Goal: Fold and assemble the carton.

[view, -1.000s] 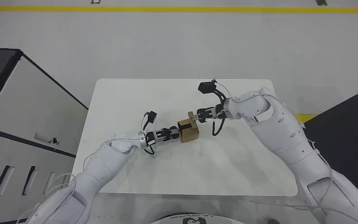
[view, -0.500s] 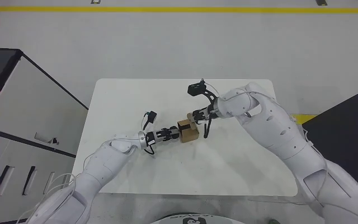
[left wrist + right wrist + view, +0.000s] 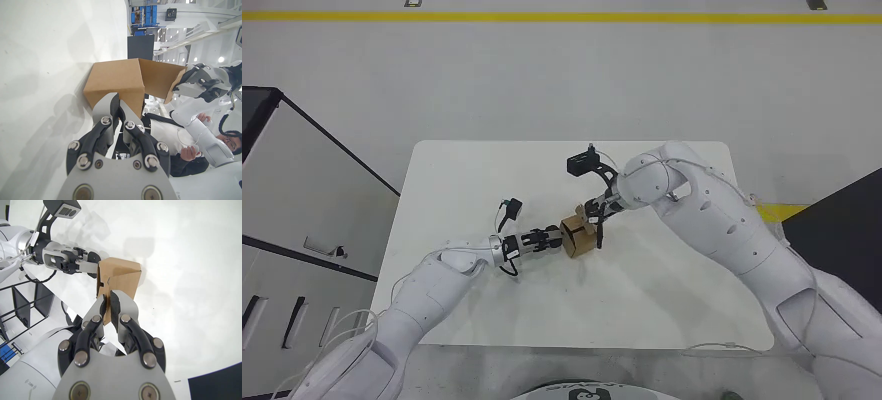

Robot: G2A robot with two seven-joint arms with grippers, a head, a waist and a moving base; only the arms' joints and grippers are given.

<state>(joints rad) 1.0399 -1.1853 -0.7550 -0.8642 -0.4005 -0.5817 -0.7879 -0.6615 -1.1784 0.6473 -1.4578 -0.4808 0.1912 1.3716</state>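
Note:
A small brown cardboard carton (image 3: 578, 236) stands near the middle of the white table (image 3: 662, 300), partly folded, with one flap sticking out. My left gripper (image 3: 557, 238) (image 3: 117, 103) is shut on the carton's wall (image 3: 113, 83) from its left side. Over the opposite side, my right gripper (image 3: 594, 222) (image 3: 108, 302) is shut on the protruding flap (image 3: 107, 313), which stands between its black pads. In the left wrist view the right gripper (image 3: 176, 86) pinches the flap's edge (image 3: 160, 79). In the right wrist view the left gripper (image 3: 94, 267) meets the carton (image 3: 121, 275).
The table edge (image 3: 412, 200) on the left borders a dark cabinet (image 3: 282, 190). Bare tabletop lies all round the carton.
My right arm swung leftward and its gripper came in over the carton's flap, closing on it. The carton shifted slightly. The left arm held still.

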